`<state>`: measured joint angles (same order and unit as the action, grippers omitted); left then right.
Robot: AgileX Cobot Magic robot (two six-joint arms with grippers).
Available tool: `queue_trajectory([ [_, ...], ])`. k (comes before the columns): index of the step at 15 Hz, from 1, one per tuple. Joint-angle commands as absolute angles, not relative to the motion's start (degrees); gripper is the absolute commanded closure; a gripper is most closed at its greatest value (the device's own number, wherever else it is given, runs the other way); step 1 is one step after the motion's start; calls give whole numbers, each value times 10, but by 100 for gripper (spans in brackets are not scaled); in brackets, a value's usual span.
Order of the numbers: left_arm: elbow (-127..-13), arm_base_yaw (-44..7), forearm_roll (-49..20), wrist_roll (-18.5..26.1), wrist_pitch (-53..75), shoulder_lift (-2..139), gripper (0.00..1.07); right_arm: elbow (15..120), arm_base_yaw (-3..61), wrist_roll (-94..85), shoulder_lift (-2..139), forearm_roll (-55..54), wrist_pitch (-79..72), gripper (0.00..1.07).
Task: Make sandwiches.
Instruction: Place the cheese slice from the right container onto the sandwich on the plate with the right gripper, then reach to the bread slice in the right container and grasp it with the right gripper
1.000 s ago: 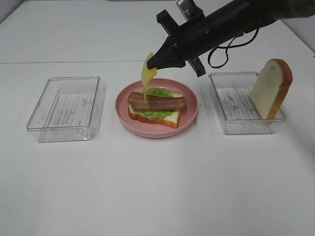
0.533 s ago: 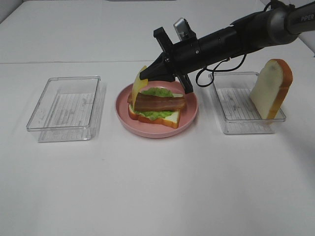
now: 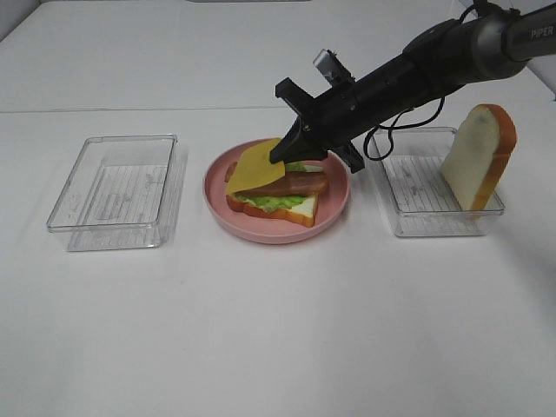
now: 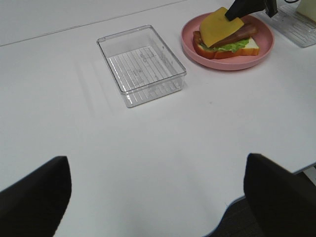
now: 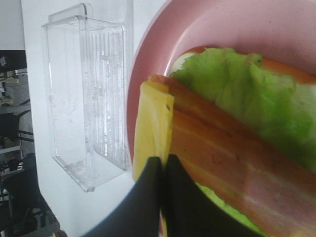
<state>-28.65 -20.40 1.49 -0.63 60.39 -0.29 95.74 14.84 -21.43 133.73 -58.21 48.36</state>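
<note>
On the pink plate (image 3: pixel 335 207) lies a bread slice (image 3: pixel 296 211) with green lettuce (image 3: pixel 268 201) and a brown bacon strip (image 3: pixel 306 182) on top. My right gripper (image 3: pixel 282 156) is shut on a yellow cheese slice (image 3: pixel 252 168) and holds it tilted, resting over the left end of the bacon. The right wrist view shows the shut fingertips (image 5: pixel 160 165) pinching the cheese (image 5: pixel 153 126) beside the bacon (image 5: pixel 222 158). A second bread slice (image 3: pixel 479 156) stands in the right clear tray (image 3: pixel 415 198). My left gripper (image 4: pixel 158 197) is open and empty, far from the plate (image 4: pixel 222 63).
An empty clear tray (image 3: pixel 113 191) stands left of the plate; it also shows in the left wrist view (image 4: pixel 140 64). The white table edge (image 4: pixel 232 207) is close to the left gripper.
My right gripper has moved down and right over the plate. The cheese went from hanging upright to leaning flat over the left end of the bacon.
</note>
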Motion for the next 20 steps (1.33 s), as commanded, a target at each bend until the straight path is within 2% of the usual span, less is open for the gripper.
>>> queue_trajectory([
  [1,-285,-204,15,-7,598,-15,17,956,148,-199,1326,-549,473,107],
  [7,-285,-204,15,-7,598,-15,17,956,148,-178,1311,-489,466,107],
  [8,-285,-204,15,-7,598,-15,17,956,148,-178,1311,-489,470,101],
  [9,-285,-204,15,-7,598,-15,17,956,148,-178,1311,-489,475,89],
  [11,-285,-204,15,-7,598,-15,17,956,148,-179,1311,-489,486,48],
  [12,-285,-204,15,-7,598,-15,17,956,148,-186,1309,-489,494,36],
  [13,-285,-204,15,-7,598,-15,17,956,148,-193,1305,-487,498,32],
  [17,-285,-204,15,-7,598,-15,17,956,148,-186,1255,-438,495,31],
  [20,-285,-204,15,-7,598,-15,17,956,148,-137,1210,-327,496,31],
])
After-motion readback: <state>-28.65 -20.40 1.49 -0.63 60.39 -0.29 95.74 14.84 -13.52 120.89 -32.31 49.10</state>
